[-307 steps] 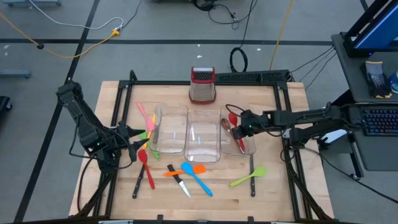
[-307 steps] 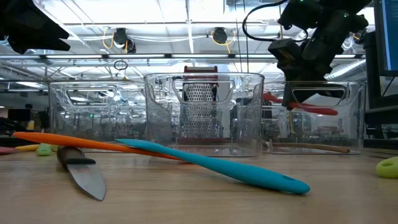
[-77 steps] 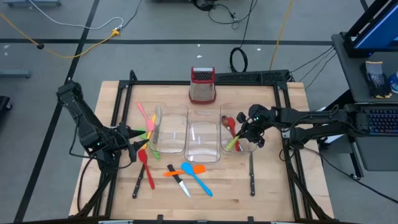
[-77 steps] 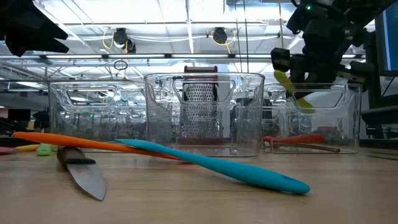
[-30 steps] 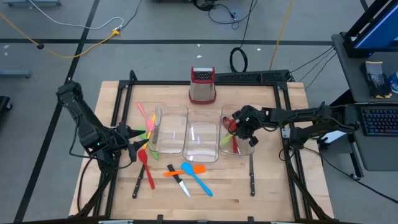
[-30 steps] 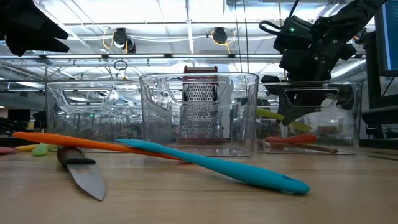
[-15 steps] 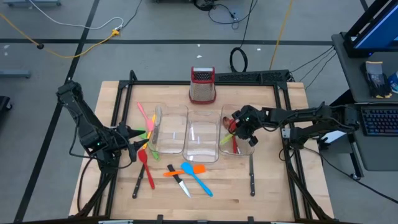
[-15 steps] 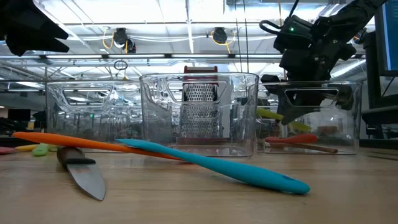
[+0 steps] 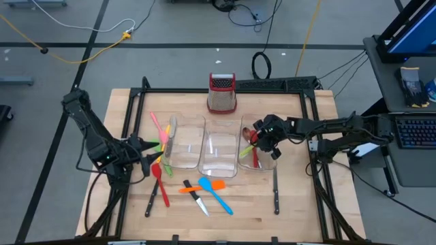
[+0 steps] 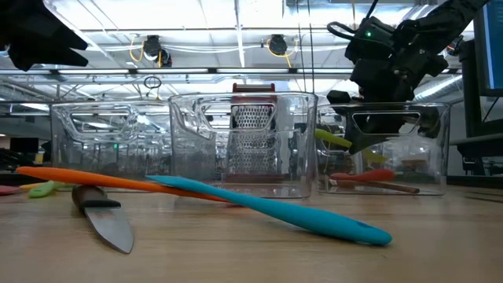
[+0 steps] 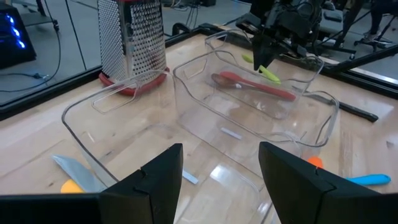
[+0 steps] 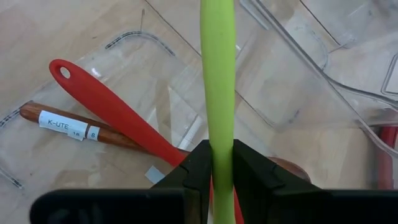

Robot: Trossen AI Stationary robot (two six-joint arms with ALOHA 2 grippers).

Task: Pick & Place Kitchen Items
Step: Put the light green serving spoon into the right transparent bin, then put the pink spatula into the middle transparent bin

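Releasing the green utensil (image 12: 218,81) from here could go wrong. It is clamped in the right pincer (image 9: 261,139) above the rightmost clear bin (image 9: 272,160), slanting towards the middle bin (image 9: 219,151). If it is let go at this slant, its free end may catch the rim and tip out onto the surface (image 9: 306,197), or the bin itself may be nudged by the arm. A red spoon (image 12: 112,112) and a brown spoon (image 12: 68,124) already lie inside. The left pincer (image 9: 151,159) is held apart and empty beside the leftmost bin (image 9: 184,146). On the wooden surface a blue spatula (image 10: 275,206), an orange utensil (image 10: 110,180) and a knife (image 10: 106,216) are left, with a box grater (image 9: 221,92) behind. Beyond, a workshop with ceiling lights is seen.
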